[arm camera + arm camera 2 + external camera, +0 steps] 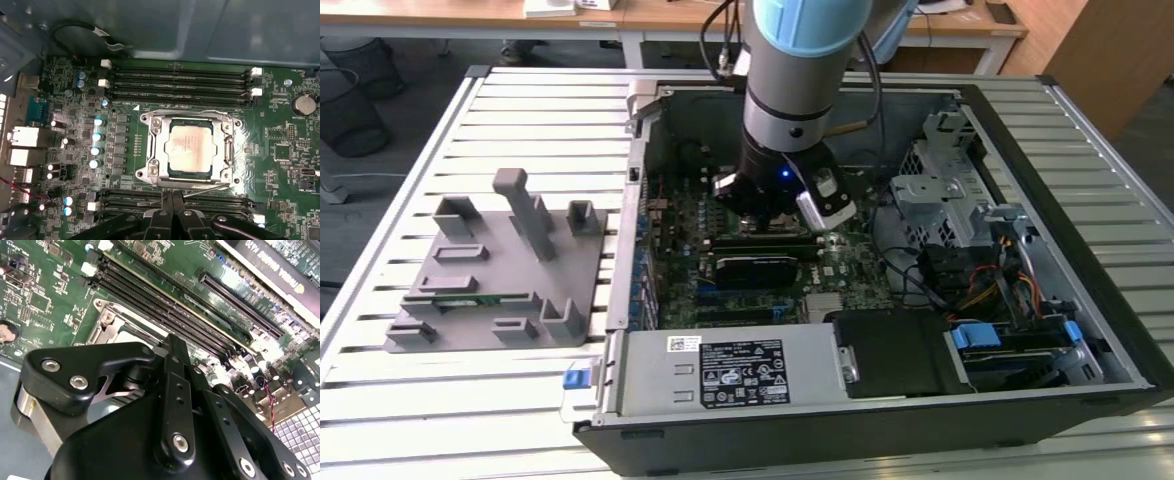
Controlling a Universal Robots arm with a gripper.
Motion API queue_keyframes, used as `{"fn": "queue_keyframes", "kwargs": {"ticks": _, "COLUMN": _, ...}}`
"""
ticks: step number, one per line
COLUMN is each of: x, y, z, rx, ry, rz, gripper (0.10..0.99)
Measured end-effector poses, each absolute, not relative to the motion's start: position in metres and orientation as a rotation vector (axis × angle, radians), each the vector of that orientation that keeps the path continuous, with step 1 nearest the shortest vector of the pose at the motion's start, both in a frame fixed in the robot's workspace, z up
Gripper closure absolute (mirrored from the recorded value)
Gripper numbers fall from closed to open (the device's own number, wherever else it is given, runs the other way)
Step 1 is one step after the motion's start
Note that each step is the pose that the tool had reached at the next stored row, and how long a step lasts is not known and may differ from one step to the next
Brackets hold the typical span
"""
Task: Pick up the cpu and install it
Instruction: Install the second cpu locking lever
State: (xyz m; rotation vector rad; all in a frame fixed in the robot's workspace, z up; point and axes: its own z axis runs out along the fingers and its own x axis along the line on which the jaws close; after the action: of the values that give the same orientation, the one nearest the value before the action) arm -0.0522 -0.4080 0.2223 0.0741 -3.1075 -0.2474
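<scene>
Cpu [190,149], pale silver, in socket frame [150,150]

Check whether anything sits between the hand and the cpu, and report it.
Nothing visible does. In the first wrist view the cpu lies flat inside the open socket frame on the motherboard, its silver top uncovered. The hand sits at the frame's edge beside the memory slots, with no cable or part across the chip.

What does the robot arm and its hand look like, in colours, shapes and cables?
In the exterior view the arm is a thick round tube, grey metal with a pale blue cap at the top and a darker grey ring lower down, where a small blue light glows. Black cables run beside it. In the second wrist view the hand is matte black, built of flat linked bars with silver screw heads.
</scene>
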Motion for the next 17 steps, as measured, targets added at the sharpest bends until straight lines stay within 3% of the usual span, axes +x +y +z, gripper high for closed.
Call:
{"fn": "queue_keyframes", "kwargs": {"ticks": 7, "x": -0.059, "y": -0.412, "z": 0.221, "rx": 0.074, "ry": -3.104, "rz": -0.297, "gripper": 0.980}}
{"fn": "queue_keyframes", "kwargs": {"ticks": 17, "x": -0.062, "y": -0.413, "z": 0.206, "rx": 0.071, "ry": -3.103, "rz": -0.299, "gripper": 0.980}}
